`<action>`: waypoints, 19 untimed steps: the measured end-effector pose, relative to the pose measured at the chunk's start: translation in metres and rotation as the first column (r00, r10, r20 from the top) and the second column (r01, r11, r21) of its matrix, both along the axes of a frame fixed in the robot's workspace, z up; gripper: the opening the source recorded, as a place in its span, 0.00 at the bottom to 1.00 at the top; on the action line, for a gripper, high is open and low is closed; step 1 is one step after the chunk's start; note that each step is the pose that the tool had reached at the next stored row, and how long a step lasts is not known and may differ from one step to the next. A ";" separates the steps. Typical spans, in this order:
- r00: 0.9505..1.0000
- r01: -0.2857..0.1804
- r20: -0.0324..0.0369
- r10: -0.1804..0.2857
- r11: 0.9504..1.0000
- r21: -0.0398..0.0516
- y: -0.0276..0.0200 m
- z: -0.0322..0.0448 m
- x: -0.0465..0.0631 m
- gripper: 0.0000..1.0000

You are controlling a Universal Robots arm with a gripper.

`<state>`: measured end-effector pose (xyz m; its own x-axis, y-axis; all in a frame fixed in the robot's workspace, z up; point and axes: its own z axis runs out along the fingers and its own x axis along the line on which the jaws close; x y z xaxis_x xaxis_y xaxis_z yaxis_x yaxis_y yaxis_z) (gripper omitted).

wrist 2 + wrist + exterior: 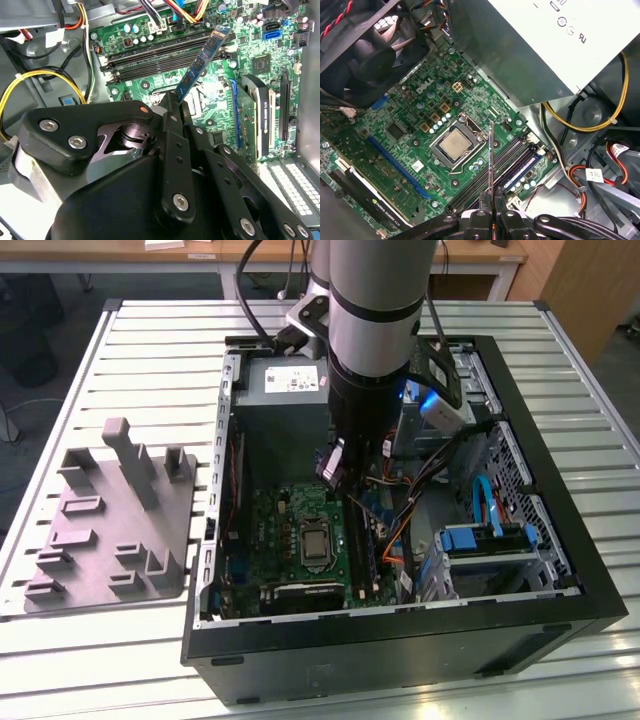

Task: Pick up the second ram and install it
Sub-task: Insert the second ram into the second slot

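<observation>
My gripper [175,102] is shut on the second ram [202,60], a thin stick with a row of chips that juts out from between the fingertips. In the first wrist view the second ram [491,155] shows edge-on as a thin line rising from the gripper [492,212]. It hangs above the motherboard [405,130], near the long parallel memory slots [507,162] beside the processor socket [454,145], and is apart from them. In the exterior view the gripper [335,472] is lowered inside the open computer case [560,540], over the motherboard [275,530].
A grey plastic fixture block [115,530] lies on the slatted table at the exterior view's left. Inside the case are the power supply [285,380], a graphics card [255,115], drive cages [490,540] and bundles of coloured cables [585,125] close to the slots.
</observation>
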<state>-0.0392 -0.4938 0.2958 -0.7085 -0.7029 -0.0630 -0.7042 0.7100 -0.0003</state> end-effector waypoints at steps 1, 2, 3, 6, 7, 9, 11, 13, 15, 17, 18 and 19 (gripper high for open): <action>1.000 0.005 0.000 -0.005 1.000 0.000 0.0000 0.0000 0.000 0.14; 1.000 0.010 0.000 -0.010 1.000 0.000 0.0000 0.0000 0.000 0.14; 1.000 0.015 0.000 -0.015 1.000 0.000 0.0000 0.0000 0.000 0.14; 1.000 0.030 0.000 -0.030 1.000 0.000 0.0000 0.0000 0.000 0.14; 0.999 0.034 0.000 -0.034 0.999 0.000 0.0000 0.0000 0.000 0.14; 0.999 0.043 0.000 -0.043 0.999 0.000 0.0000 0.0000 0.000 0.14; 0.999 0.051 0.000 -0.051 0.999 0.000 0.0000 0.0000 0.000 0.14; 0.998 0.060 0.000 -0.060 0.998 0.000 0.0000 0.0000 0.000 0.14; 0.998 0.068 0.000 -0.068 0.998 0.000 0.0000 0.0000 0.000 0.14; 0.997 0.077 0.000 -0.077 0.997 0.000 0.0000 0.0000 0.000 0.14; 0.997 0.081 0.000 -0.081 0.997 0.000 0.0000 0.0000 0.000 0.14; 0.996 0.087 0.000 -0.087 0.996 0.000 0.0000 0.0000 0.000 0.14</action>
<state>-0.0392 -0.4938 0.2958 -0.7667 -0.6389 -0.0629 -0.6402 0.7682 -0.0003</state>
